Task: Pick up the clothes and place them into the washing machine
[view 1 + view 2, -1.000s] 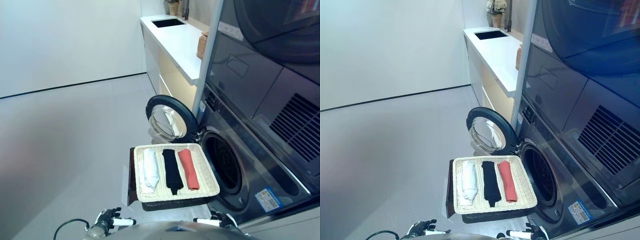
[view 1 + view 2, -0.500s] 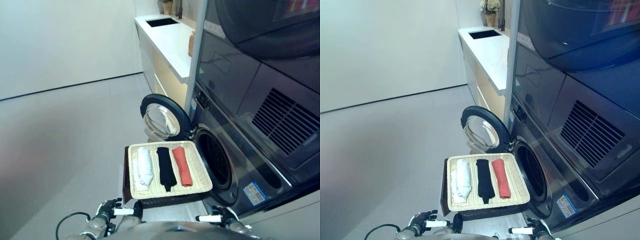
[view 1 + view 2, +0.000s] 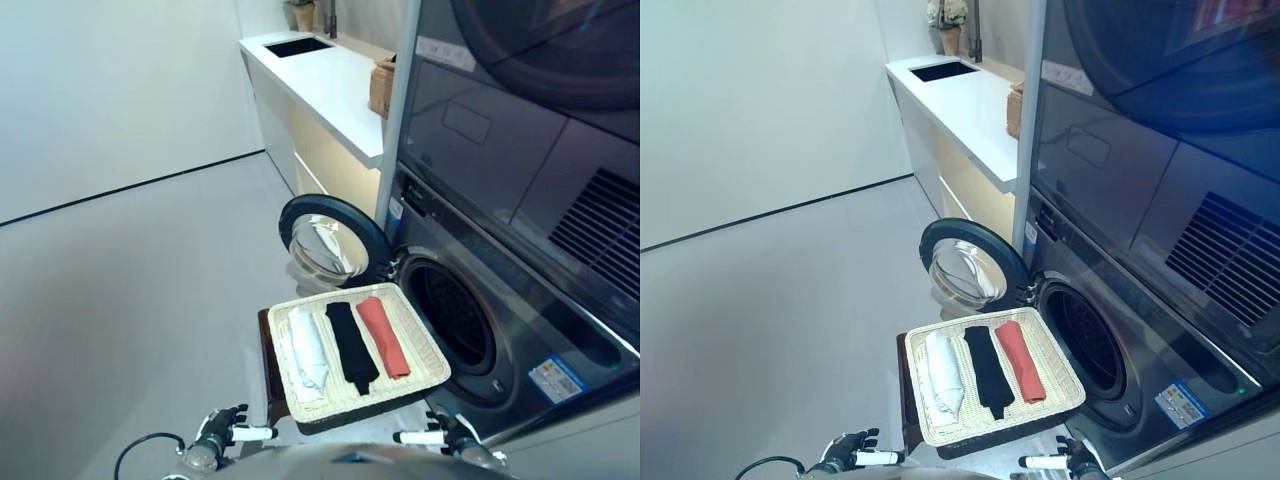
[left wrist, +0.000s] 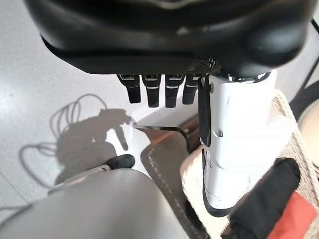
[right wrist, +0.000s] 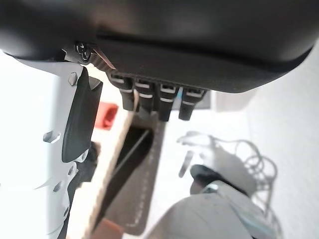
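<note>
A pale woven basket rests on a dark stand in front of the washing machine. The machine's round door hangs open to the left. In the basket lie three rolled clothes side by side: a white one, a black one and a red one. My left hand hangs low, just short of the basket's near left corner, open and holding nothing. My right hand is low by the near right corner, also open and empty. In the left wrist view, straight fingers point past the basket.
A dryer is stacked above the washer. A white counter with a sink runs along the back, with a small wicker basket on it. Grey floor spreads out to the left.
The whole picture has shifted, so the camera moved. The three clothes lie in the basket as before, and both hands stay low and open.
</note>
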### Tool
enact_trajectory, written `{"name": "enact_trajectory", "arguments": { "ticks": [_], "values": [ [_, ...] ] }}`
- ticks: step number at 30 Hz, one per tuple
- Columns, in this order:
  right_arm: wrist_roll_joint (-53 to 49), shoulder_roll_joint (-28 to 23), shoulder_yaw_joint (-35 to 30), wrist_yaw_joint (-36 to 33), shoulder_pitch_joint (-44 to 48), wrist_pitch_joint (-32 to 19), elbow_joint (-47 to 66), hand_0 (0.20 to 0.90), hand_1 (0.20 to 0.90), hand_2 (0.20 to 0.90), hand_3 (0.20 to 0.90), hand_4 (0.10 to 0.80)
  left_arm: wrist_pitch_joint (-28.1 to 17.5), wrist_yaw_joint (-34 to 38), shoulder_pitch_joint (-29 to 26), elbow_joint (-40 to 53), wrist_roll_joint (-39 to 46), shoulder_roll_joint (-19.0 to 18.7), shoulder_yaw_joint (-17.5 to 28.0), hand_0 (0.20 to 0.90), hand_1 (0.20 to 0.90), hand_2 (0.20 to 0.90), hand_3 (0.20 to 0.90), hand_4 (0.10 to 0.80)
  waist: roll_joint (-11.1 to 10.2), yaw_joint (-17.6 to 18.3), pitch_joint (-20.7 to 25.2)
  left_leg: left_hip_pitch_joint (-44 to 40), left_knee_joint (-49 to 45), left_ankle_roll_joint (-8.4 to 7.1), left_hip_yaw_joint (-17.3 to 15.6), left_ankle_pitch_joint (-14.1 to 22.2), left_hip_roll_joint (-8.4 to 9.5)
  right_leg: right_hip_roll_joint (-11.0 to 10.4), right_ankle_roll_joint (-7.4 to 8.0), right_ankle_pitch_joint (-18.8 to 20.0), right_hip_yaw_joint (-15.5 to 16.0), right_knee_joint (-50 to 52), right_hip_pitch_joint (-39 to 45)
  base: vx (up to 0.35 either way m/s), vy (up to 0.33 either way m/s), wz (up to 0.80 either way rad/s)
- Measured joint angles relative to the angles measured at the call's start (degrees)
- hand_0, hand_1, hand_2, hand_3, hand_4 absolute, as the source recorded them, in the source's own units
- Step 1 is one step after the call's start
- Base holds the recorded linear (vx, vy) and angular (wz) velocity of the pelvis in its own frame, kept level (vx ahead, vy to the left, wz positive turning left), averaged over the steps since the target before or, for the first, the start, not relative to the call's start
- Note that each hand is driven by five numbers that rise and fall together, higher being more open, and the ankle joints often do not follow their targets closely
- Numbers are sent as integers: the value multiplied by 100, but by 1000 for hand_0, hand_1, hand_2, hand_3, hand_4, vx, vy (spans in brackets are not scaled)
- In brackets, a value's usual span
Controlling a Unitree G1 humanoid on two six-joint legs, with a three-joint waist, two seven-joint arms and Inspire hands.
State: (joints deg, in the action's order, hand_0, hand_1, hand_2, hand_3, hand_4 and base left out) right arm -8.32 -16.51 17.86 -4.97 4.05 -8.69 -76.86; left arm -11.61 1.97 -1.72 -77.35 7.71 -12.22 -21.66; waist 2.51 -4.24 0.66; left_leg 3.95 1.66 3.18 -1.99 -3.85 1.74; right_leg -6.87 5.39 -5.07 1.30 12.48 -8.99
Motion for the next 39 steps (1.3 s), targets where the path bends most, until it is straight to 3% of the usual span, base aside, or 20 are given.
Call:
{"name": "enact_trajectory", "arguments": {
  "ticks": [2,5,9,16,23,28,39],
  "values": [
    [0,-13,4,-28,161,-1,8,900,900,900,900,800,-2,58,-24,51,16,-54,28,900,900,900,900,800,-46,-57,-50,185,-44,-6,-17,-10,-33,-168,46,67,474,-29,-86,-26,-80,5],
    [8,-45,14,-127,423,4,14,900,900,900,900,800,-17,80,-62,177,247,-74,59,900,900,900,900,800,-33,-142,-245,431,-158,-90,81,-67,-103,-119,-28,147,644,-82,-195,-123,-98,19],
    [21,-245,49,-385,977,3,9,900,900,900,900,800,-104,126,-156,566,478,-34,27,900,900,900,900,800,155,-160,-503,953,-301,-196,264,-163,-167,-44,-105,180,817,-18,-572,-165,-66,23],
    [-73,-657,290,-896,2843,2,-49,900,900,900,900,800,-386,458,-848,1574,784,-191,-397,900,900,900,900,800,372,-255,-1311,2312,-728,-480,319,-384,-324,-24,-406,68,1038,824,-1994,-156,-13,17],
    [-245,-1010,518,-1306,4242,3,-314,900,900,900,900,800,-560,664,-1002,2516,1094,-284,-328,900,900,900,900,800,375,-354,-1640,3228,-1117,-358,217,-350,-291,-91,-422,4,846,1393,-3059,-23,51,-7],
    [-308,-1152,615,-1495,4700,9,-582,900,900,900,900,800,-633,817,-1058,2574,1153,-369,-337,900,900,900,900,800,365,-455,-1767,3646,-1484,-223,175,-200,-255,-128,-419,-72,748,1619,-3450,38,60,-3],
    [-296,-1201,858,-1717,5148,6,-788,900,900,900,900,800,-637,954,-1150,2799,1232,-408,-440,900,900,900,900,800,371,-558,-1921,4124,-1745,-166,193,-89,-167,-208,-368,-122,714,1744,-3837,70,33,4]
  ]
}}
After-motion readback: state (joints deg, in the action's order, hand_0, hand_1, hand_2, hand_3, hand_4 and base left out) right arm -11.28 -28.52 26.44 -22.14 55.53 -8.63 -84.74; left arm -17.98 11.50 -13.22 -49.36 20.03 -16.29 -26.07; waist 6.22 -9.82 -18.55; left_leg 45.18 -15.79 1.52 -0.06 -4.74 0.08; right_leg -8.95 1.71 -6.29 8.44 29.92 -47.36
